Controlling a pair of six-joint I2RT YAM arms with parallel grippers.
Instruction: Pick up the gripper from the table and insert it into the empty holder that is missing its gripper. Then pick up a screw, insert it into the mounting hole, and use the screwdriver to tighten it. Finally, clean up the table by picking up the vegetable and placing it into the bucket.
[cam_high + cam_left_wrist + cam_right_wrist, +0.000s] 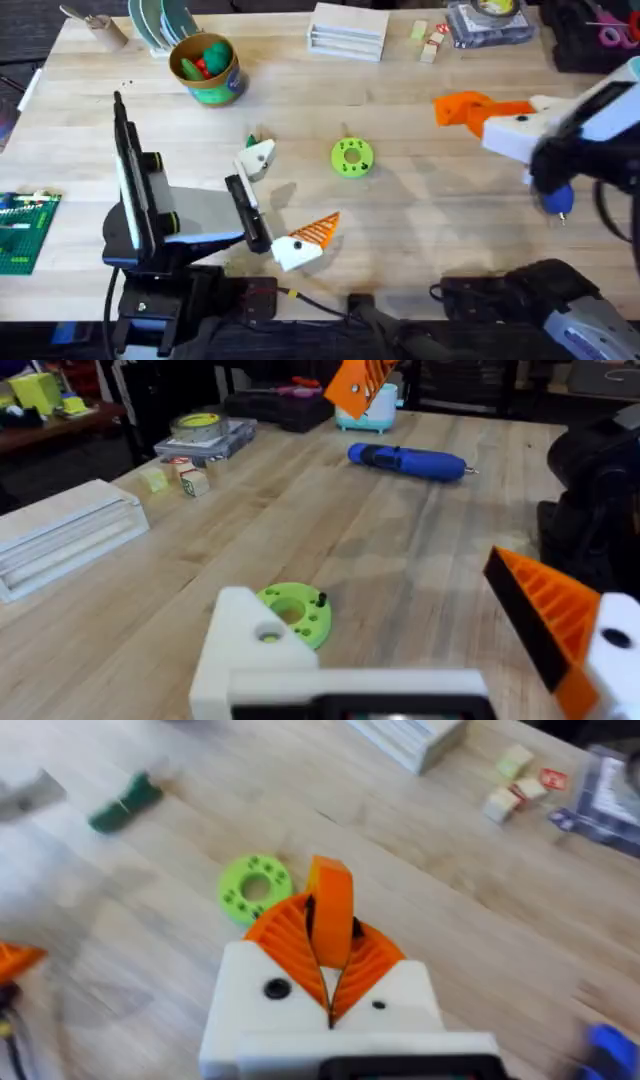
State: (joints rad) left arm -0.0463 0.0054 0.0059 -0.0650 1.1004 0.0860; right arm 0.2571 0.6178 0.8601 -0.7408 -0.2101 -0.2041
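Right hand [330, 982] clamped on the loose orange gripper [331, 910] above the bench [420, 230] near its right edge, left hand [283, 200] spread wide, empty, white holder [250, 650] forming one finger, blue screwdriver [557, 201] nearby

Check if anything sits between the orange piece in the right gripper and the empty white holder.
Only the lime-green disc, flat on the table, lies roughly between the right gripper, shut on the orange piece, and the holder. Carried high, the piece would likely clear it.
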